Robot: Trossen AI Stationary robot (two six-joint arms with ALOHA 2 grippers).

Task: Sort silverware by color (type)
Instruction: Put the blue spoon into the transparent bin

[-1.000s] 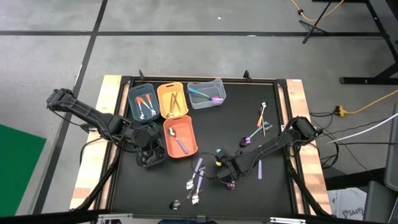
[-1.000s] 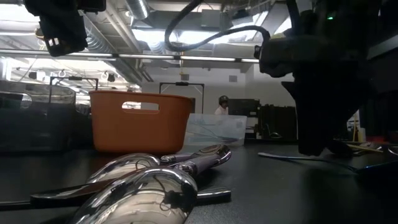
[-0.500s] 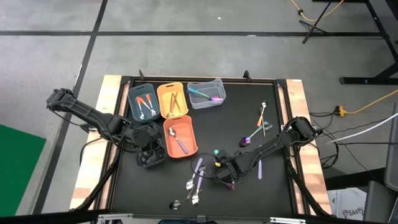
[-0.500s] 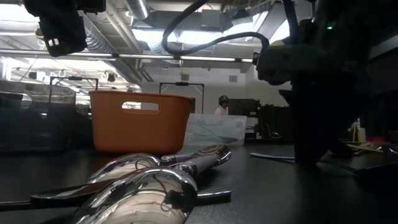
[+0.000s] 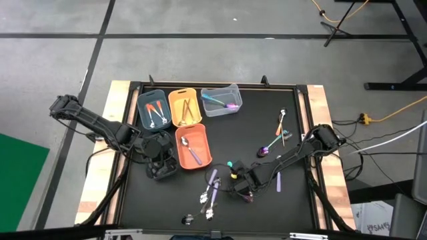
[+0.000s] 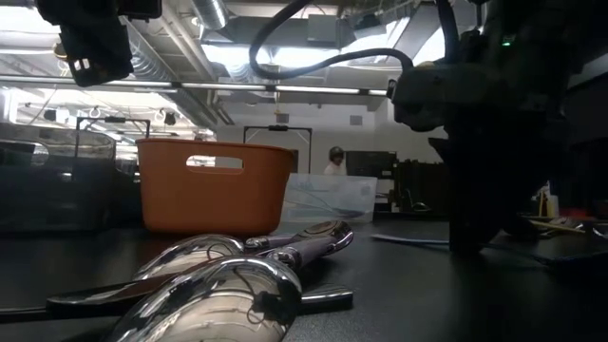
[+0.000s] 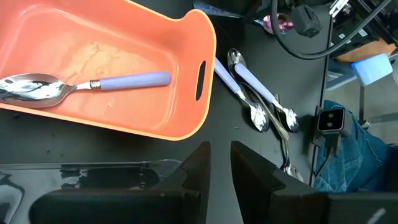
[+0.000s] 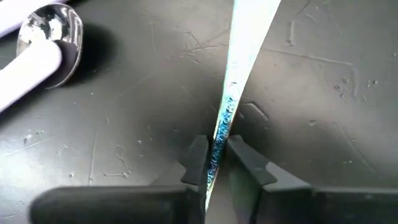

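Note:
My right gripper (image 5: 241,180) stands at the table's middle front, shut on a teal iridescent piece of silverware (image 8: 245,37), whose free end (image 5: 230,164) points toward the orange bin. Lilac-handled spoons lie just left of the gripper, flat on the black mat. My left gripper (image 7: 219,163) hangs over a clear bin (image 5: 162,168) beside the orange bin (image 5: 203,137). Its fingers stand a little apart with nothing between them. One lilac-handled spoon (image 7: 93,84) lies in the orange bin. My right gripper pinches the teal piece's thin handle (image 8: 225,118) between its two fingers (image 8: 198,158). They come from above, pointing steeply down, and lie across the handle. The handle stands on edge in the hold and runs out low over the mat (image 6: 408,239). I cannot tell whether it is clear of the mat.
Three bins stand in a row at the back: blue-grey (image 5: 152,109), yellow (image 5: 183,107) and clear (image 5: 220,100), each with silverware. More pieces lie at the right (image 5: 282,127), (image 5: 264,152), (image 5: 279,180). A silver spoon (image 5: 189,219) lies at the front edge.
The teal piece's free end has swung a little toward the table's left, while my right gripper has stayed over its handle. My left arm has kept still.

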